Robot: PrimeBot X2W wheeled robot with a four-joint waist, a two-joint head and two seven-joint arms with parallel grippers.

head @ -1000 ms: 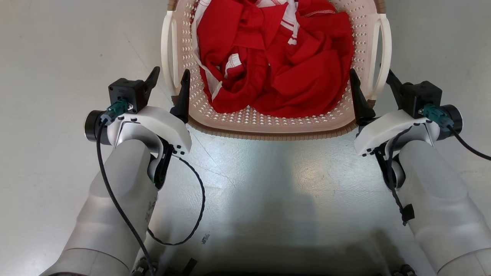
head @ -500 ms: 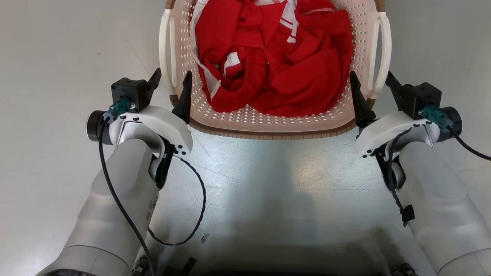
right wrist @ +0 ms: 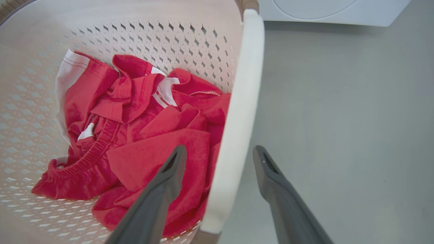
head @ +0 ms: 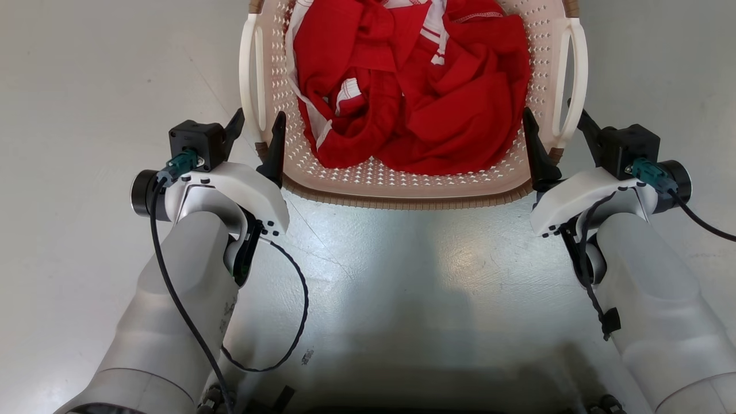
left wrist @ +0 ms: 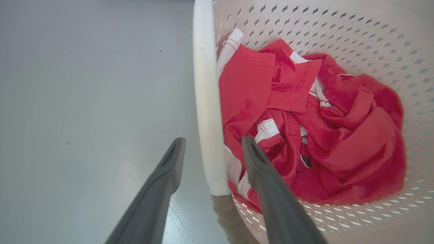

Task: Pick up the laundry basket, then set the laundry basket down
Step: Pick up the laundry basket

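The grey floor (head: pixel 86 86) (smooth, faintly glossy) bears the laundry basket (head: pixel 402 198) and a white machine (right wrist: pixel 332 10).

the cream perforated laundry basket (head: pixel 402 187) sits upright, brown-rimmed, with white loop handles on both sides.

You see the laundry basket (head: pixel 402 175) in matt cream plastic, perforated — its rim (head: pixel 402 202) brown with a woven-look texture, its handles (left wrist: pixel 205 101) smooth white plastic. The red garments (head: pixel 437 109) are soft, creased cloth. The grey floor (head: pixel 402 276) looks smooth, faintly glossy.
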